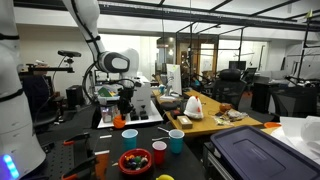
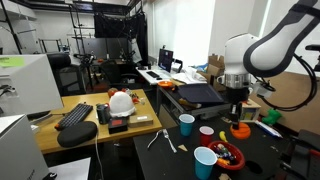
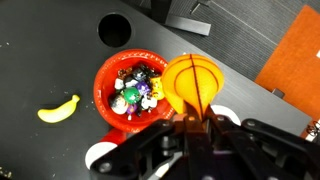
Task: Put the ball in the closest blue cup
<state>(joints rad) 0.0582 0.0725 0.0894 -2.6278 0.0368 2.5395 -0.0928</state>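
My gripper (image 3: 190, 122) is shut on an orange basketball-patterned ball (image 3: 190, 85) and holds it above the dark tabletop. It also shows in both exterior views (image 1: 125, 108) (image 2: 236, 112). A round hole is cut in the tabletop; in the wrist view it is the dark round opening (image 3: 115, 30) beyond the bowl. A light blue cup (image 2: 204, 162) stands near the table's front edge and also shows in an exterior view (image 1: 176, 141). The ball hangs beside a red bowl, apart from the blue cup.
A red bowl (image 3: 104, 90) full of small colourful items sits under the ball's left side. A yellow toy banana (image 3: 58, 110) lies to its left. A red cup (image 2: 207, 133) and a light blue cup (image 1: 130, 136) stand nearby. An orange mat (image 3: 295, 55) lies at the right.
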